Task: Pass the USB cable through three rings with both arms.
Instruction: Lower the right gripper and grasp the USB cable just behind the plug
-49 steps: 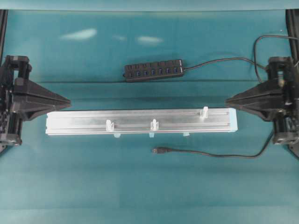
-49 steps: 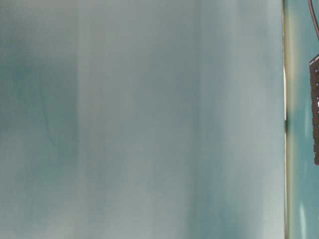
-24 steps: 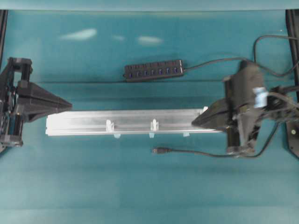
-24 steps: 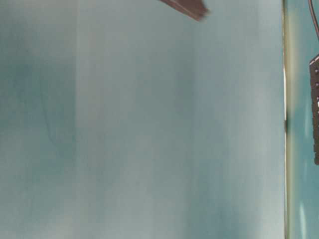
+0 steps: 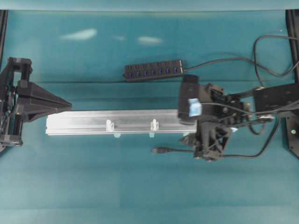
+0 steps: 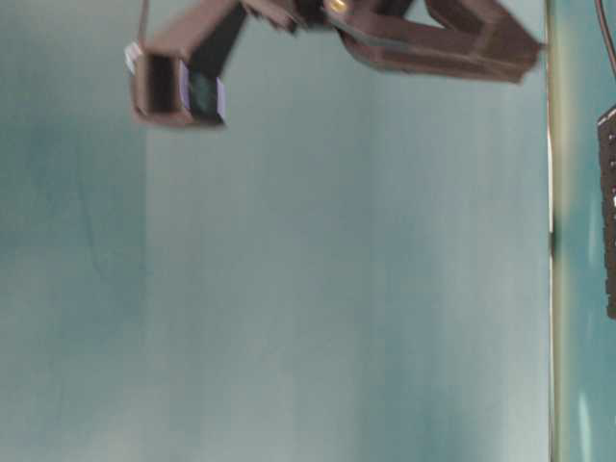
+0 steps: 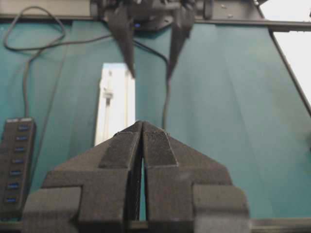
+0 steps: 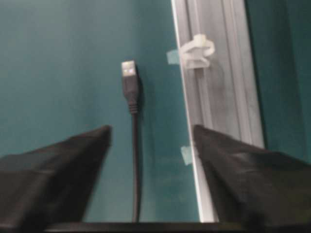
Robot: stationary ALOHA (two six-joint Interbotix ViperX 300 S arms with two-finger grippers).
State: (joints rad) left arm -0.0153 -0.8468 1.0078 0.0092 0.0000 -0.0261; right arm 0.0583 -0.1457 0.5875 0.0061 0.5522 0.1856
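Observation:
The USB cable's plug (image 5: pixel 159 150) lies flat on the teal mat just in front of the silver rail (image 5: pixel 93 122), and its cable (image 8: pixel 134 165) trails off to the right. Two white rings (image 5: pixel 110 125) (image 5: pixel 153 124) stand on the rail; the right arm (image 5: pixel 210 126) hides the rail's right end. My right gripper (image 8: pixel 152 130) is open a little behind the plug, its fingers straddling the cable without touching it, one over the rail's front edge. One ring (image 8: pixel 197 50) shows ahead of it. My left gripper (image 7: pixel 142 124) is shut and empty off the rail's left end (image 5: pixel 69 101).
A black multi-port hub (image 5: pixel 153 70) lies behind the rail, and its own cable (image 5: pixel 224 59) loops to the back right. Pale blue tabs (image 8: pixel 186 154) stick out along the rail's front edge. The table-level view is blurred; the right arm (image 6: pixel 414 38) crosses its top.
My right arm has swung in from the right edge, over the rail's right end, down toward the cable. Its gripper has gone from shut to open. The left arm has barely moved.

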